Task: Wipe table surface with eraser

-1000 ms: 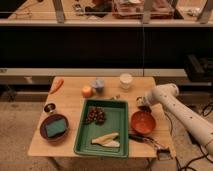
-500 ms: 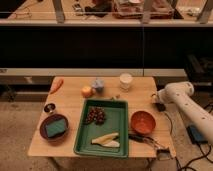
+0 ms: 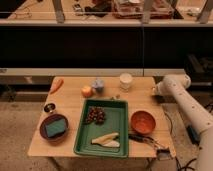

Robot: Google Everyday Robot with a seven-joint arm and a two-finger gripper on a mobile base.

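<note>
Claw [image 3: 156, 91] at right edge of table surface [image 3: 70, 104]; two bowls [image 3: 143, 114], one tray [image 3: 118, 119].

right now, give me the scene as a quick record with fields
table surface: light wood, carries everything listed
eraser: small dark block, back right, by the gripper
gripper: at the table's right edge, right of the white cup, by the eraser
green tray: centre, grapes inside
dark bowl: front left, teal block inside
wiping: eraser not held
</note>
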